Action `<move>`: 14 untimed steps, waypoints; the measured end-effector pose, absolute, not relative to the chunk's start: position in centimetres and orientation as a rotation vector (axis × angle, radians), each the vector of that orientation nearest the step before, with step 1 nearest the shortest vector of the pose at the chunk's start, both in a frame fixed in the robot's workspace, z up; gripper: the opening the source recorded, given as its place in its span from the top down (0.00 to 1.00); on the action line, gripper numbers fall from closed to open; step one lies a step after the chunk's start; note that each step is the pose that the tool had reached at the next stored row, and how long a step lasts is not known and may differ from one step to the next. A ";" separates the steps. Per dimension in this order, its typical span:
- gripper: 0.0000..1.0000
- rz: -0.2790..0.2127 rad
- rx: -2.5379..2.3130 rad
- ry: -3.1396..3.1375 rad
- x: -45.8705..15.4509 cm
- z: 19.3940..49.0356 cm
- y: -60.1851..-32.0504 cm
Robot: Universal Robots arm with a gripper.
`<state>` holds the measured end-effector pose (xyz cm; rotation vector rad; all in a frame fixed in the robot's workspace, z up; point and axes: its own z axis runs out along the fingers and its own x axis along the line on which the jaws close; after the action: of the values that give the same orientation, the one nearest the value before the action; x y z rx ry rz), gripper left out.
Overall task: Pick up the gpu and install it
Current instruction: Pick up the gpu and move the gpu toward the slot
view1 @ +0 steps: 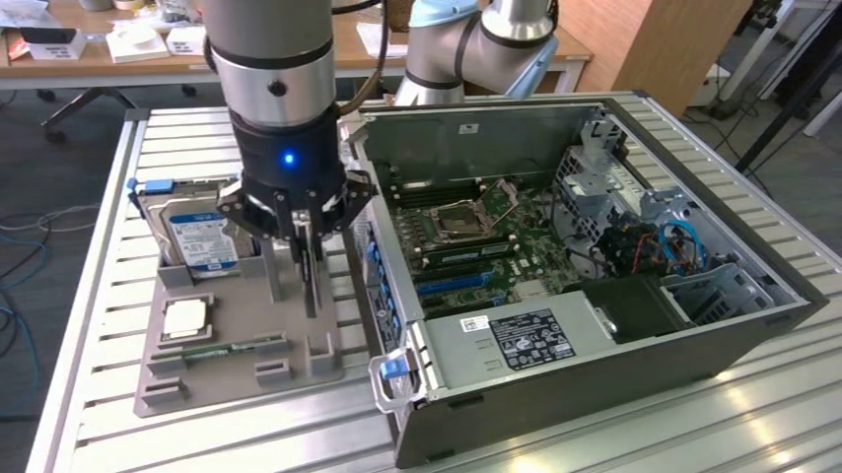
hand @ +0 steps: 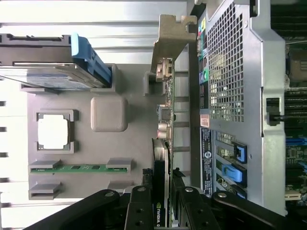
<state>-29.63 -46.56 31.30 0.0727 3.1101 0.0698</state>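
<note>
The gpu (hand: 163,143) hangs on edge above the grey parts tray (hand: 129,143), right beside the computer case's rear wall (hand: 230,72). It shows edge-on, with its pale metal bracket (hand: 172,43) at the far end. My gripper (hand: 162,184) straddles the card, one black finger (hand: 139,201) against each face, shut on it. In the exterior view my gripper (view1: 306,244) points straight down above the tray (view1: 237,370), just to the exterior view's left of the open case (view1: 593,296).
On the tray are a silver hard drive with a blue-white label (view1: 204,241), a square processor (view1: 184,317) and a green memory stick (view1: 224,348). The case lies open, showing its motherboard (view1: 460,236). A second arm (view1: 460,49) stands behind.
</note>
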 end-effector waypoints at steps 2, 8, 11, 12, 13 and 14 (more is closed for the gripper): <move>0.73 0.070 0.067 3.110 -29.6 32.0 -46.6; 0.73 0.070 0.055 3.110 -29.6 34.6 -46.6; 0.73 0.070 0.052 3.110 -29.6 35.9 -46.6; 0.73 0.070 0.051 3.109 -29.6 36.4 -46.6; 0.73 0.070 0.050 3.109 -29.6 36.8 -46.6; 0.73 0.070 0.049 3.109 -29.6 37.3 -46.6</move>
<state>-29.63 -46.56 37.29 0.0491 3.1093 0.0703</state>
